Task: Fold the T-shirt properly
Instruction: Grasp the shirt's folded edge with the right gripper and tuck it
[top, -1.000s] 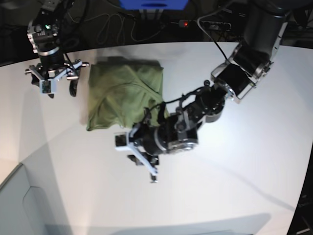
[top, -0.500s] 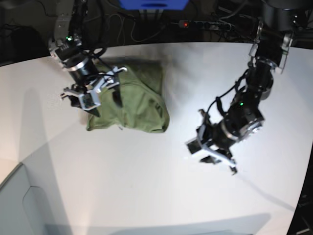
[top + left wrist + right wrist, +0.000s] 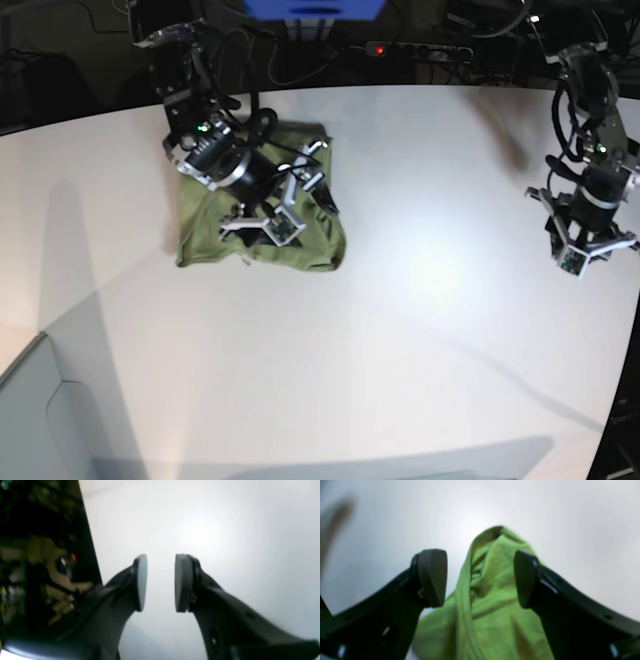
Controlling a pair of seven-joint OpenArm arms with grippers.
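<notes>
The olive-green T-shirt [image 3: 205,225] lies folded into a rough rectangle at the back left of the white table [image 3: 400,350]. My right gripper [image 3: 285,205] hovers right over it, open. In the right wrist view the right gripper [image 3: 480,578] has its fingers spread wide. A raised, wrinkled fold of the T-shirt [image 3: 492,585] shows below and between them, without either pad touching it. My left gripper [image 3: 588,245] hangs far off at the table's right side. In the left wrist view the left gripper [image 3: 160,582] is open, with only bare table between its pads.
A power strip with a red light [image 3: 378,47] and cables lie along the table's back edge, below a blue object [image 3: 315,8]. A grey surface [image 3: 40,420] sits at the lower left corner. In the left wrist view the table's edge [image 3: 90,542] runs close by.
The right arm swung from the table's left edge to over the T-shirt. The left arm drew back from the T-shirt's front edge to the far right. Neither gripper's opening changed.
</notes>
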